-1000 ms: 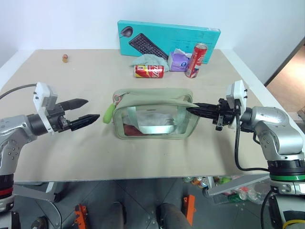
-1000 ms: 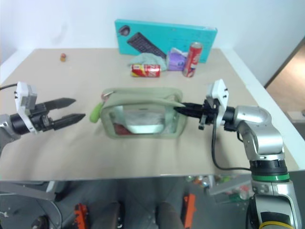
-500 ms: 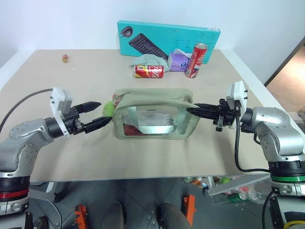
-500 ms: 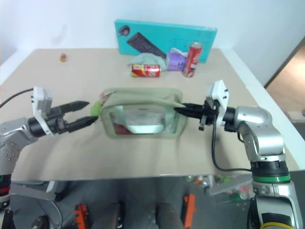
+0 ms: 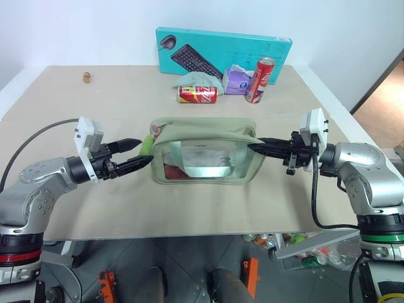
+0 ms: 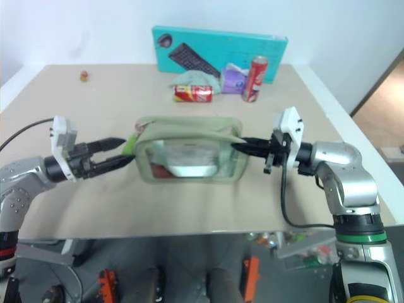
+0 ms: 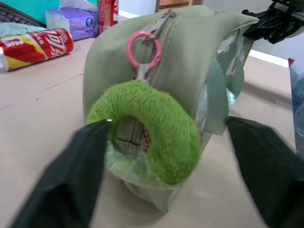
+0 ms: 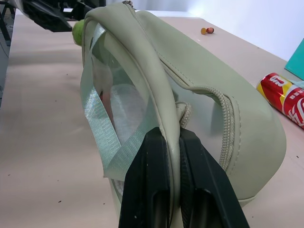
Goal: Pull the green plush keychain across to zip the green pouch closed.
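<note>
Left wrist view: left gripper (image 7: 166,156) fingers gape around the green plush keychain (image 7: 152,126), ungrasped. Right gripper (image 8: 172,142) pinches the green pouch (image 8: 209,118) edge. Can (image 7: 33,45) lettering unreadable.

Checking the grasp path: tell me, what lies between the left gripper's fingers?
The green plush keychain, hanging at the green pouch end, sits between the left gripper fingers, seen in the left wrist view.

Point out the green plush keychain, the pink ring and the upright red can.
green plush keychain (image 7: 164,128): left wrist view, fuzzy ring's upper arc.
pink ring (image 7: 130,54): left wrist view, its left rim.
upright red can (image 5: 259,80): left eye view, mid-body.
</note>
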Tool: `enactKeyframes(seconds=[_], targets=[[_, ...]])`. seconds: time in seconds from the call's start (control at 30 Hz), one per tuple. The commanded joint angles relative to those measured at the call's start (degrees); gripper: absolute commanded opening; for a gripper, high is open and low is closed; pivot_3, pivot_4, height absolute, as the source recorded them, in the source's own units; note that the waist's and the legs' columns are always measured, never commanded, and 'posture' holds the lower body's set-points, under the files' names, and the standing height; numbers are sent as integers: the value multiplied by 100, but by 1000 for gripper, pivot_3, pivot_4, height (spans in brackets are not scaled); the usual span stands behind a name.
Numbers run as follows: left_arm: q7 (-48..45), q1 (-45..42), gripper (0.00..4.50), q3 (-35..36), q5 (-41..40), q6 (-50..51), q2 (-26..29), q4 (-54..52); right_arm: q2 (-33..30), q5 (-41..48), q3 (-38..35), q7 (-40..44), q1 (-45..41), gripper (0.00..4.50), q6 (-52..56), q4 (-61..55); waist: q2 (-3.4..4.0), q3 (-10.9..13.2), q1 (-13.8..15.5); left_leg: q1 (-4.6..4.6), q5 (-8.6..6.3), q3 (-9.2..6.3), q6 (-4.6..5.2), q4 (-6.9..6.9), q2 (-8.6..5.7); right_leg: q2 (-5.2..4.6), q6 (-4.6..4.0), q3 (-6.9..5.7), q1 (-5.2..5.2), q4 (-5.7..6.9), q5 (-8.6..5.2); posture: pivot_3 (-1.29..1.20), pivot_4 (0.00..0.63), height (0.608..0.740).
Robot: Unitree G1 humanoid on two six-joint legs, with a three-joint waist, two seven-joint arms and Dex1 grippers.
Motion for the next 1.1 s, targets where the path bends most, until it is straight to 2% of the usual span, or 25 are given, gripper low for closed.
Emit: enactKeyframes(seconds=[0.03,0.23,0.27,0.43,0.63,0.8,0.93,1.1], targets=[[2,-72,2274,152,37,-138,74,-34,-109,40,-162,35,-16,0,-68,-141,0,0,0,0,0,0,0,0,0,0,0,0,0,0,0,0,150,740],[-90,-67,230,78,222,-329,100,103,-120,27,-138,55,-12,0,-63,-138,0,0,0,0,0,1,0,0,0,0,-1,1,0,0,0,0,150,740],[-100,-78,17,62,267,-381,89,141,-121,21,-134,59,-21,0,-68,-125,0,0,0,0,0,0,0,0,0,0,0,0,0,0,0,0,150,740],[-81,-415,17,207,237,-617,53,160,-163,7,-137,80,-5,0,-65,-131,0,0,9,0,0,1,0,1,0,0,-1,0,0,0,1,0,150,740],[-64,-1578,17,186,1,-461,162,53,-240,5,-143,107,5,0,-74,-114,-1,0,49,-3,1,0,-1,4,-1,2,7,0,0,-2,0,0,150,740],[-261,-2156,17,-452,133,-524,-140,-114,-253,-32,-129,128,-49,0,-94,-36,0,0,51,-3,0,2,-1,1,-3,2,6,4,1,-3,0,0,150,740],[-641,-2397,17,-1160,586,-877,-421,141,-244,-42,-107,131,-64,0,-99,-35,0,0,52,-3,0,1,-1,2,-3,3,6,4,1,-2,0,0,150,740],[-954,-2715,17,-1621,918,-993,-609,435,-223,-55,-111,105,-62,0,-96,-65,0,0,52,-3,1,1,-1,4,-3,6,7,6,1,-2,0,0,150,740]])
